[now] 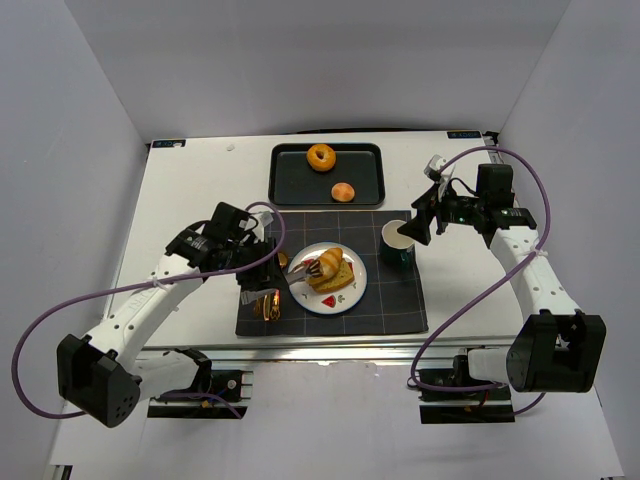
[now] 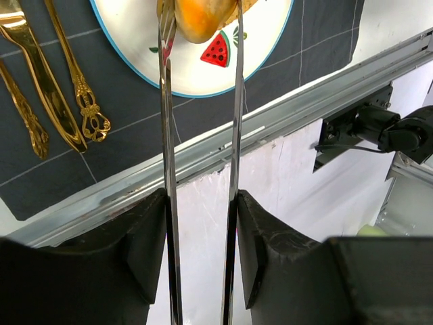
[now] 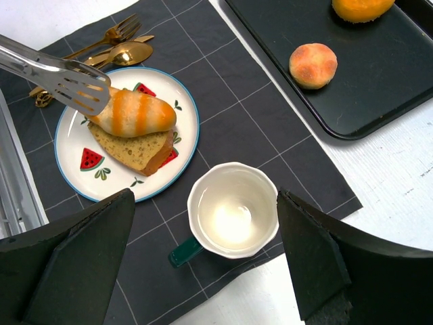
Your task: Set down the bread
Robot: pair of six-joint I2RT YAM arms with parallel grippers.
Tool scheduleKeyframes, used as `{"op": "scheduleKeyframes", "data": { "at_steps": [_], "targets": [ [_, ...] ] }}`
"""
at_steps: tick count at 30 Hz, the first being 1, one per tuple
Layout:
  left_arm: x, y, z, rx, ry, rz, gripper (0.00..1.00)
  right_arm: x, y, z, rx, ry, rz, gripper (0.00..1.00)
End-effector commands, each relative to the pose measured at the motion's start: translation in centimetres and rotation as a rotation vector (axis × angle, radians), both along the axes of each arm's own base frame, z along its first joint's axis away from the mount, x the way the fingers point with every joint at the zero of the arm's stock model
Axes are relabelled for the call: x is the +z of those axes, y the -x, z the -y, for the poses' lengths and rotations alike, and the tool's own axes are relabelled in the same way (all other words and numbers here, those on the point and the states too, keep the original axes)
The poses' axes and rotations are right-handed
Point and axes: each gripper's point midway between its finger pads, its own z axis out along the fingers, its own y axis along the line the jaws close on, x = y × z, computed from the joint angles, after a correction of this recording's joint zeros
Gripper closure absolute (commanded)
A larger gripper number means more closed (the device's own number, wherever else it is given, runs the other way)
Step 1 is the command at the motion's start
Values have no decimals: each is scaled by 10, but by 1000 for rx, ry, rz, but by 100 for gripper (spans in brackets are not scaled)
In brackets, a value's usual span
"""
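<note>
My left gripper [image 1: 262,268] is shut on metal tongs [image 1: 300,270]. The tongs' tips clasp one end of an orange-and-white striped bread roll [image 1: 328,265] over the watermelon-pattern plate [image 1: 342,301]. The roll lies on or just above a brown bread slice [image 3: 132,149] on that plate; I cannot tell if it rests. In the left wrist view the tong arms [image 2: 166,135] run between my fingers up to the roll [image 2: 203,17]. My right gripper [image 1: 420,222] is open and empty above the white cup [image 3: 233,210].
A black tray [image 1: 290,185] at the back holds a ring-shaped bread [image 1: 321,157] and a small round bun [image 1: 343,191]. Gold cutlery [image 1: 270,303] lies on the dark placemat [image 1: 390,310] left of the plate. The cup [image 1: 398,243] stands right of the plate.
</note>
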Motion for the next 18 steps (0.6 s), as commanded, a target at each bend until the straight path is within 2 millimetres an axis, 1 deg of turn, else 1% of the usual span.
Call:
{"op": "scheduleKeyframes", "data": {
  "at_steps": [1,3,6,7,8,11,12,18],
  "targets": [
    [17,-11,5,-2,25,79,47,11,1,0,5,-10,42,10],
    [18,-13,3,4,12,84,47,11,1,0,6,-9,41,11],
    [19,-17,-5,14,-43,100,47,12,1,0,9,-10,46,11],
    [18,-15,-7,8,-57,96,47,11,1,0,11,-10,44,11],
    [21,-16,-8,5,-62,104,47,11,1,-1,13,-12,42,11],
    [21,-15,-8,-6,-63,96,45,11,2,-2,19,-17,38,11],
    [21,-14,-7,-9,-59,92,42,12,2,-2,19,-17,42,10],
    [22,-12,-5,-17,-43,87,41,12,2,-2,18,-16,45,10]
  ]
}}
